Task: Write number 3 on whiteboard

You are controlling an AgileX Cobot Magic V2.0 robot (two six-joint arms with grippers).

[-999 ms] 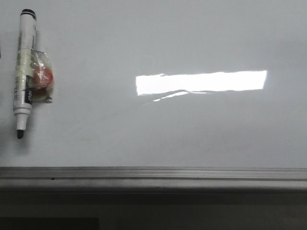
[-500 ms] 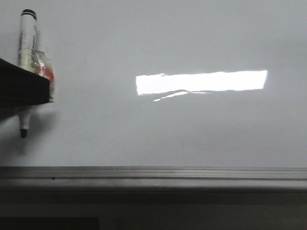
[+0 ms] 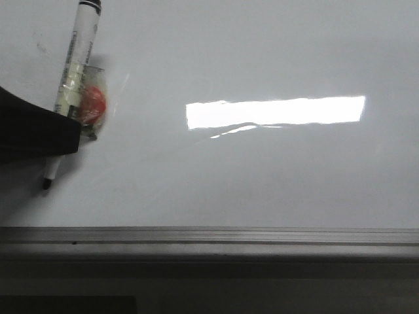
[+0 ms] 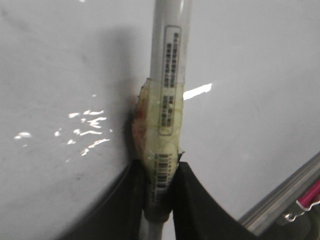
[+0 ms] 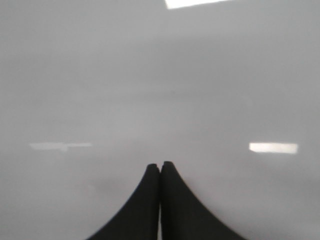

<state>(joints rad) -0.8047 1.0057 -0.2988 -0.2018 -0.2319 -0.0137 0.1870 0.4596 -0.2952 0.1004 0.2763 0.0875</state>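
Note:
The whiteboard (image 3: 262, 176) is glossy pale grey and fills the front view. No number 3 shows on it. A white marker (image 3: 80, 55) with a black cap end, a taped clear wad and a red blob (image 3: 93, 103) leans tilted at the far left. Its dark tip (image 3: 46, 185) is at or just above the board. My left gripper (image 3: 65, 134) is shut on the marker's lower barrel. In the left wrist view the black fingers (image 4: 192, 200) clamp the marker (image 4: 169, 75). My right gripper (image 5: 160, 166) is shut and empty over bare board (image 5: 150, 75).
A grey metal edge rail (image 3: 209, 235) runs along the near side of the board and also shows in the left wrist view (image 4: 280, 200). A bright rectangular glare patch (image 3: 275, 112) lies mid-board. A red-pink item (image 4: 311, 194) sits beyond the rail.
My left gripper came in from the left and closed on the marker, which lay flat. The marker is now tilted, its cap end swung up and to the right.

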